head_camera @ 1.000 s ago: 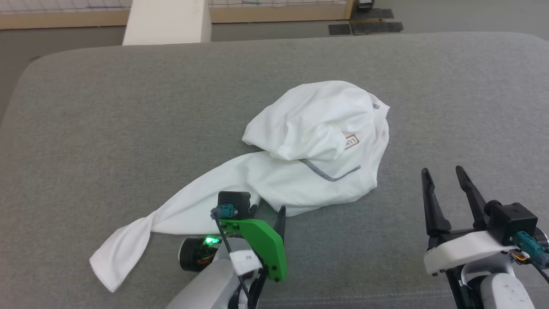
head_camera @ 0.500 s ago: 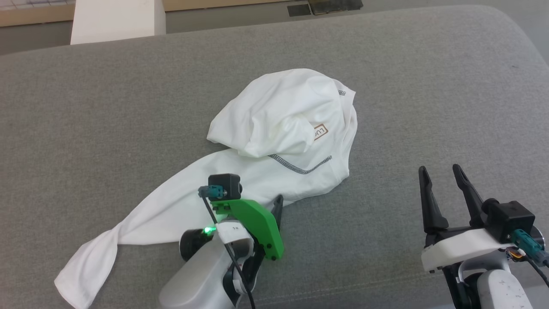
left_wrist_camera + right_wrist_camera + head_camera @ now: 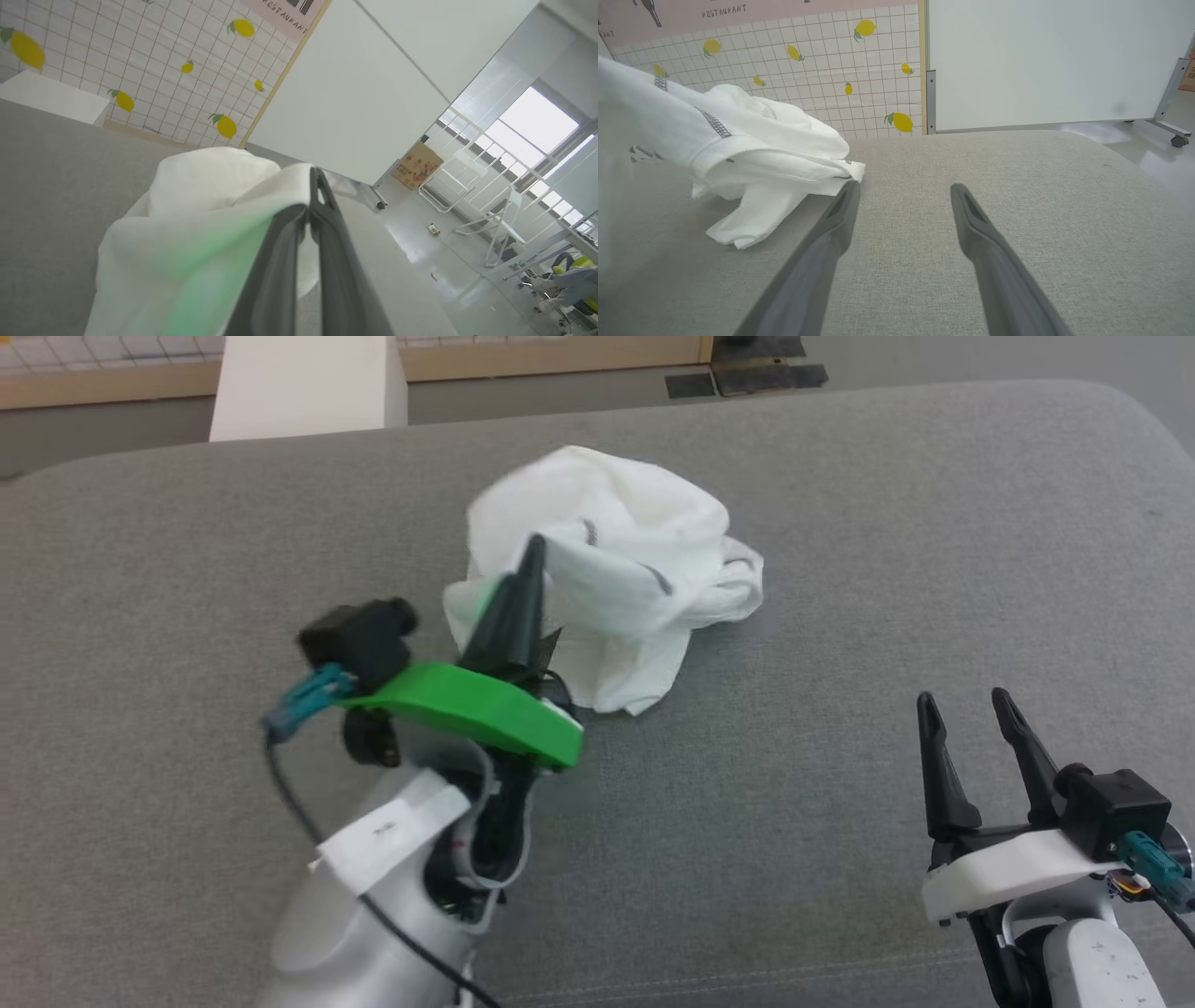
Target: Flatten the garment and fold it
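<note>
The broad grey fabric-covered surface (image 3: pixel 887 569) carried everything. On its far middle part sat the garment (image 3: pixel 644 523), a thin white cloth shirt with dark grey zigzag stitching. It was bunched into a rumpled heap, part of it raised off the surface and one loose corner trailing toward the surface's near side. In the head view its outline was blurred.

Above the middle of the surface, the left gripper (image 3: pixel 532 555) on its green mount had its two dark fingers pressed together on a fold of the shirt. The left wrist view showed cloth (image 3: pixel 196 210) draped off the pinched fingers (image 3: pixel 312 205).

Over the surface's near right corner, the right gripper (image 3: pixel 963 705) stood with its fingers spread apart and nothing between them. In its own view (image 3: pixel 906 189) the shirt (image 3: pixel 761 140) lay off to one side.

The shirt looked light, limp and likely to slip, so it would probably sag and crumple from any single hold. The stitched hems and seams seemed the firmest places to grip. Two well-separated holds along one stitched edge would likely spread it flat.
</note>
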